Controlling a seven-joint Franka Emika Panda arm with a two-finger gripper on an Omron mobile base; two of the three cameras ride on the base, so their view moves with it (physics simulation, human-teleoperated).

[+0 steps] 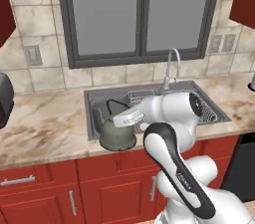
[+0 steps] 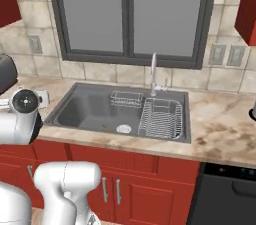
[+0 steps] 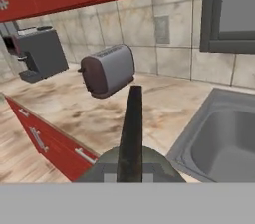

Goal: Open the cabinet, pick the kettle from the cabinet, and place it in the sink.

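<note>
Arm (image 1: 174,163): foreground, lower right of the left base view. Gripper (image 1: 127,117): centre of that view, jaws closed on the dark arched handle of the kettle (image 1: 117,136). Kettle: held at the front left edge of the sink (image 1: 94,99), centre frame, its lower body overlapping the counter (image 1: 45,118) rim. In the hand view, the handle (image 3: 131,133) rises from bottom centre, with the toaster (image 3: 107,69) at centre left and the basin at lower right. Faucet (image 2: 153,74): centre of the right base view.
</note>
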